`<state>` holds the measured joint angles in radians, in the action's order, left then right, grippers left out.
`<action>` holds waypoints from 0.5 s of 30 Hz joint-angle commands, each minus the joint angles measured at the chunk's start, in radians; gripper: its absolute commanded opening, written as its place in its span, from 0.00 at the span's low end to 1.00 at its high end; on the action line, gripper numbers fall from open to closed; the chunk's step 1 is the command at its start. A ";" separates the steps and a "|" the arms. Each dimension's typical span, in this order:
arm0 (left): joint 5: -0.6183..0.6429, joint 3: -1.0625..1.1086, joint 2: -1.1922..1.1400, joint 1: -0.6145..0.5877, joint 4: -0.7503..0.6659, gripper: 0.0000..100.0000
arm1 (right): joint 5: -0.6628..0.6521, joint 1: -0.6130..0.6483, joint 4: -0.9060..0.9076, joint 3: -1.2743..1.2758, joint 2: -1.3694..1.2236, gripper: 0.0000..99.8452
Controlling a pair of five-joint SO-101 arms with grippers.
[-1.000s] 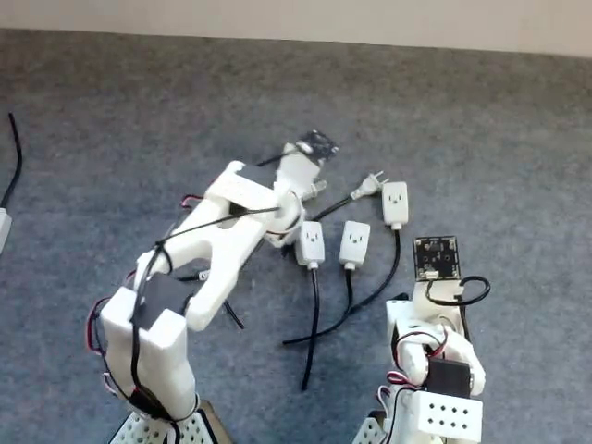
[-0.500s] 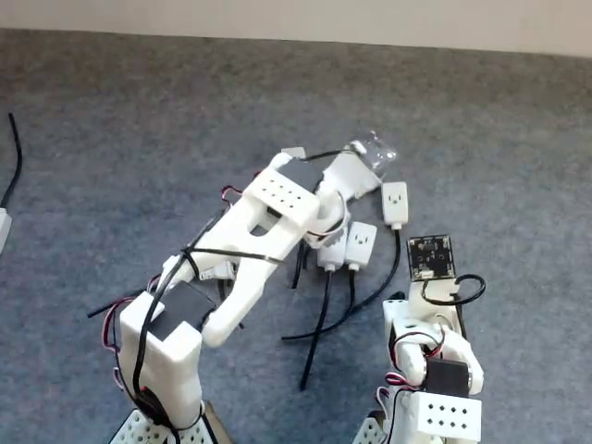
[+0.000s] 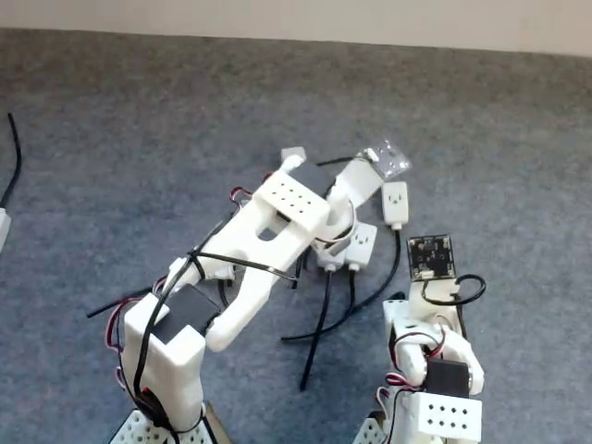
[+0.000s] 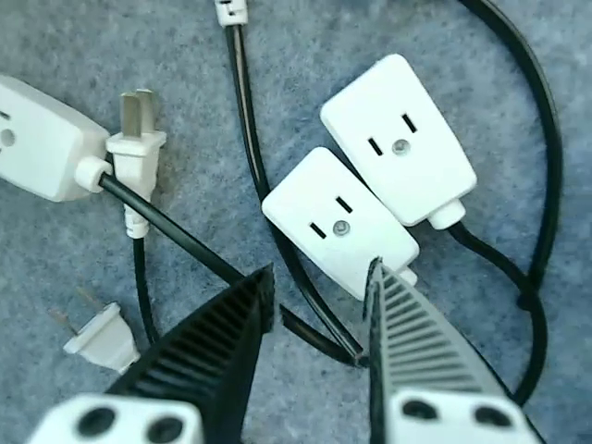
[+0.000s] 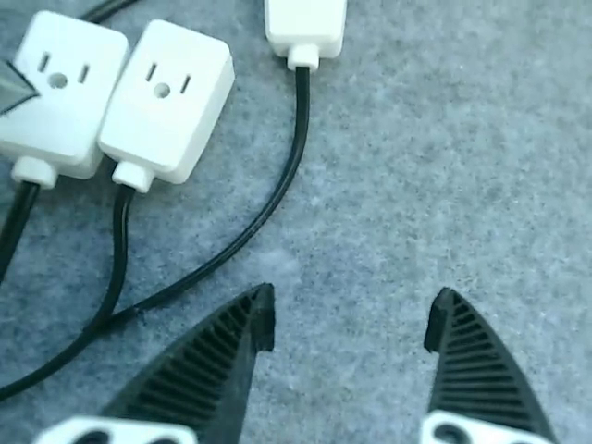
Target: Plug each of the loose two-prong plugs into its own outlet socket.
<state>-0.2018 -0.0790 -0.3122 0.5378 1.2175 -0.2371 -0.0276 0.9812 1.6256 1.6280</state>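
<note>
Two white outlet sockets (image 4: pixel 338 225) (image 4: pixel 398 153) lie side by side on the grey carpet under my left gripper (image 4: pixel 319 277). It hangs open above them, a black cord passing beneath its tips. A third socket (image 4: pixel 32 139) lies off to one side, and next to it is a white two-prong plug (image 4: pixel 137 139) on a black cord. Another loose plug (image 4: pixel 97 335) rests nearby. My right gripper (image 5: pixel 353 301) is open over bare carpet, short of the paired sockets (image 5: pixel 60 88) (image 5: pixel 166 97). In the high view the left arm (image 3: pixel 277 217) covers one socket; two others (image 3: pixel 359 242) (image 3: pixel 395 203) show.
Black cords (image 3: pixel 319 319) trail from the sockets toward the arm bases. One cord (image 5: pixel 268 199) curves across the carpet in front of the right gripper. The right arm (image 3: pixel 435 370) is folded near the front edge. A separate cable (image 3: pixel 14 171) lies far left.
The left arm has swung right, from beside the leftmost socket to above the sockets, now covering the plug and one socket in the high view. The right arm stayed still.
</note>
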 commanded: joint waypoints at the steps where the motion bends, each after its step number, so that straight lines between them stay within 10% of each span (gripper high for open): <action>1: -0.012 0.016 0.015 0.002 0.008 0.18 | -0.011 0.002 -0.022 -0.021 0.013 0.26; 15: -0.109 0.027 -0.163 -0.331 -0.005 0.18 | -0.014 0.002 -0.022 -0.021 0.013 0.26</action>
<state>-0.2708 -0.0545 -0.4749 0.3337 1.2144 -0.2371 -0.0276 0.9812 1.6256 1.6280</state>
